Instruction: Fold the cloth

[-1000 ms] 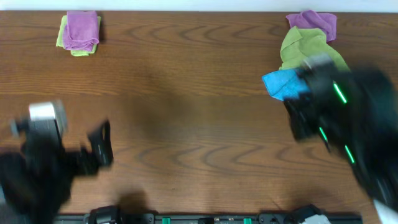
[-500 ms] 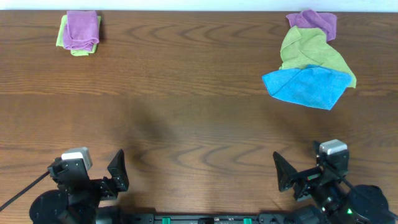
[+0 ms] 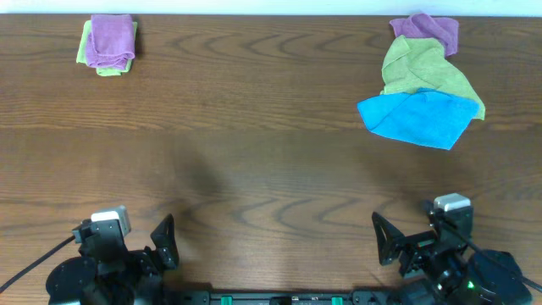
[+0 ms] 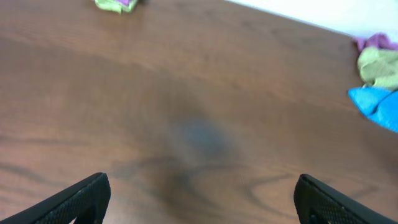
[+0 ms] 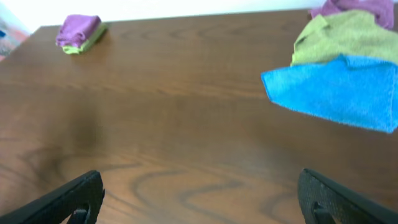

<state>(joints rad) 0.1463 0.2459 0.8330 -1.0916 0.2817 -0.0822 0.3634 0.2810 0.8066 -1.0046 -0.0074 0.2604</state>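
Three loose cloths lie in a pile at the back right: a blue cloth point(image 3: 415, 119) spread flat nearest the front, a crumpled green cloth point(image 3: 423, 72) behind it and a purple cloth point(image 3: 428, 30) at the far edge. The right wrist view also shows the blue cloth point(image 5: 339, 90). My left gripper point(image 3: 163, 241) hangs at the front left edge, open and empty. My right gripper point(image 3: 385, 241) is at the front right edge, also open and empty, well short of the blue cloth. In both wrist views only bare wood lies between the fingers point(image 4: 81, 199) point(image 5: 336, 199).
A folded stack, a purple cloth on a green one point(image 3: 108, 44), sits at the back left corner of the wooden table point(image 3: 271, 169). It also appears far off in the left wrist view point(image 4: 118, 5) and the right wrist view point(image 5: 79, 32).
The right arm has pulled back from the blue cloth to the front edge and opened. The left arm has also drawn back to the front edge. The blue cloth now lies uncovered.
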